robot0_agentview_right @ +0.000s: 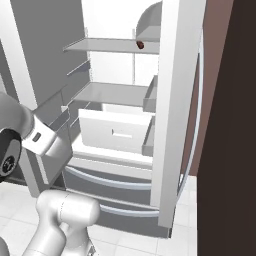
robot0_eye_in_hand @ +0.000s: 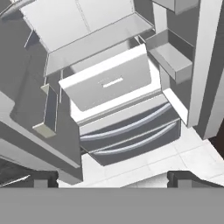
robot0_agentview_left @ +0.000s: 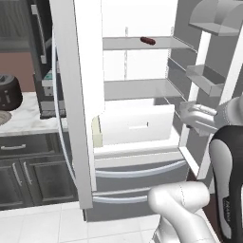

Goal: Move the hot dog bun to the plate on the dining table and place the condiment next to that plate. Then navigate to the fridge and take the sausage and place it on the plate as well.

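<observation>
Fingers [robot0_eye_in_hand: 111, 179] stand spread wide at the bottom of the hand view, grasping nothing, facing the open fridge [robot0_agentview_left: 137, 118]. From the left, its white drawer [robot0_eye_in_hand: 107, 81] is shut, contents hidden. Farther right and higher, the sausage [robot0_agentview_left: 147, 41] lies on the top shelf [robot0_agentview_left: 142, 44]. Left base view adds a marble counter [robot0_agentview_left: 28, 118] carrying a dark appliance [robot0_agentview_left: 9, 92].

Fridge [robot0_agentview_left: 137, 128] stands open on the white tiled floor [robot0_agentview_left: 42, 223], both doors swung wide. Upper shelf [robot0_agentview_left: 142, 43] carries the sausage [robot0_agentview_left: 147, 41], lying near the shelf's right end; in the right base view it peeks out beside the door edge [robot0_agentview_right: 140, 45]. Shelf below it [robot0_agentview_left: 137, 88] sits above the white drawer [robot0_agentview_left: 137, 124]. Marble counter [robot0_agentview_left: 28, 118] left of the fridge carries a dark round appliance [robot0_agentview_left: 9, 91].
</observation>
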### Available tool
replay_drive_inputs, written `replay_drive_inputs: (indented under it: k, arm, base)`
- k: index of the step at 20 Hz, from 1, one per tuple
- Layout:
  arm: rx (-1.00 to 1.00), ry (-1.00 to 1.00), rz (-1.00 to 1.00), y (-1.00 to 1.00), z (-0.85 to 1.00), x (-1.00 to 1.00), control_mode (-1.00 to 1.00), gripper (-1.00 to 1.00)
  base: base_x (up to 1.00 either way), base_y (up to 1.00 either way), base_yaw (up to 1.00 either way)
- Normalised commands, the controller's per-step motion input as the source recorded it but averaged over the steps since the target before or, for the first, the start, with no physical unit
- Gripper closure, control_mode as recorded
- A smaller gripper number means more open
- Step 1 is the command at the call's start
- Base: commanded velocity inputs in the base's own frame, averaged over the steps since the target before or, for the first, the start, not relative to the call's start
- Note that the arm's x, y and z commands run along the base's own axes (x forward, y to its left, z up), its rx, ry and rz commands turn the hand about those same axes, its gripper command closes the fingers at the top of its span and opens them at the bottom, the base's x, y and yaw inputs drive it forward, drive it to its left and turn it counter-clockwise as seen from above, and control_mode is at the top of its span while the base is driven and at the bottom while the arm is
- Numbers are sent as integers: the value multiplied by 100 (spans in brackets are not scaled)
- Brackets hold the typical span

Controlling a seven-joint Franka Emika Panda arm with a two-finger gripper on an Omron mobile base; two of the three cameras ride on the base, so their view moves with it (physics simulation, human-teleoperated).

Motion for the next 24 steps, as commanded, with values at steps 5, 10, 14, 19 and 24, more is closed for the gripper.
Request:
replay_drive_inputs:
  k: [5, 10, 14, 19, 24]
  arm:
    - [-17, 0, 2, -13, 0, -1, -100, -100]
    - [0, 0, 2, 0, 0, 0, -100, -100]
    - [0, 0, 0, 0, -3, -8, -100, -100]
    - [0, 0, 0, 0, -6, -5, -100, -100]
    - [0, 0, -1, 0, 0, -1, 100, -100]
  base:
    - [0, 0, 0]
    - [0, 0, 0]
    - [0, 0, 0]
    - [0, 0, 0]
    - [20, -1, -1]
